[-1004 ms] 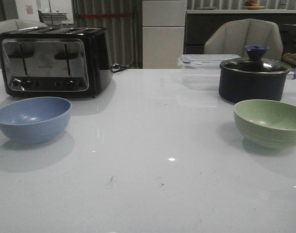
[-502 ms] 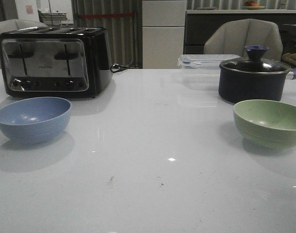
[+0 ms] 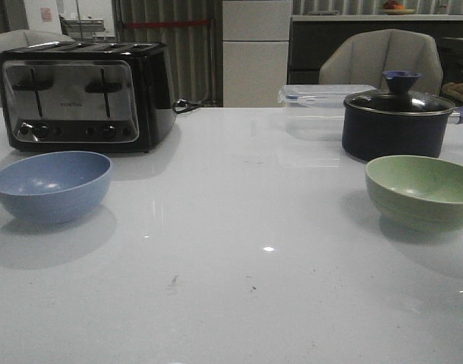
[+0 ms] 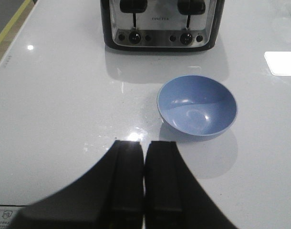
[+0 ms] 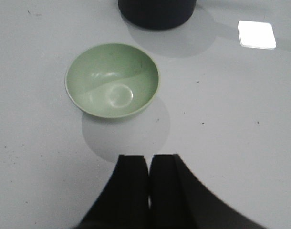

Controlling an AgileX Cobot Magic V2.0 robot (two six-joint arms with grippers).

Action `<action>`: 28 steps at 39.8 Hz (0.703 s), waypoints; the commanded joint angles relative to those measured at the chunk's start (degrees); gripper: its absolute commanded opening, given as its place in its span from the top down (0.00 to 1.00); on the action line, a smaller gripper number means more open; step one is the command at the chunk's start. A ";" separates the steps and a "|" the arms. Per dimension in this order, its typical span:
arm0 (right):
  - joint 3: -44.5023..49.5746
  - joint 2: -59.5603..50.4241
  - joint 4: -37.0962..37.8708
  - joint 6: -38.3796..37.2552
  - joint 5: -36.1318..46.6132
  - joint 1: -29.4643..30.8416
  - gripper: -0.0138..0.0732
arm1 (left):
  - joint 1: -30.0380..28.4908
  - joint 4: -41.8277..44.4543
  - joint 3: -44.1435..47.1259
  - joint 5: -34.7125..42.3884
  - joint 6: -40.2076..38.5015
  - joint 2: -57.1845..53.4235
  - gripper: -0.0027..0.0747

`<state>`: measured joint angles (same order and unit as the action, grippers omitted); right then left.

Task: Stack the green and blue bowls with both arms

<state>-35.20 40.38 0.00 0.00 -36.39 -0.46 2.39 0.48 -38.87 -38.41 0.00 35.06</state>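
On the white table the blue bowl sits upright at the left, just in front of a black and chrome four-slot toaster, while the green bowl sits upright far across at the right, just in front of a dark blue pot with a glass lid and blue knob. The two bowls are well apart, with bare tabletop between them, and both are empty. A clear lidded plastic container stands behind and beside the pot, and a grey chair stands past the table's far edge. Neither arm shows in the front view. In the left wrist view the left gripper hangs above the table with its two black fingers slightly apart, holding nothing; the blue bowl lies near it but apart, with the toaster beyond. In the right wrist view the right gripper likewise has its fingers slightly apart and empty, and the green bowl lies apart from it, the dark pot just past the bowl.
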 commanded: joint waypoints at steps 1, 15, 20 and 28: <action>-1.71 2.82 0.00 0.00 3.75 0.22 0.45 | 0.31 -0.48 -1.56 4.33 0.00 1.62 0.66; -10.19 21.99 -0.87 0.00 0.81 1.17 0.18 | 0.31 -0.16 -1.56 4.42 0.00 3.90 0.42; -17.46 31.60 -2.94 0.00 -1.51 4.82 0.18 | 0.31 -0.16 -1.56 4.42 0.00 3.90 0.42; -25.18 43.00 -4.63 0.94 -3.98 7.04 0.18 | 0.31 -0.16 -1.56 4.42 0.00 3.90 0.42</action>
<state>-56.30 81.73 -3.65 0.00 -41.16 6.05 2.39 0.48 -38.87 -38.41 0.00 38.80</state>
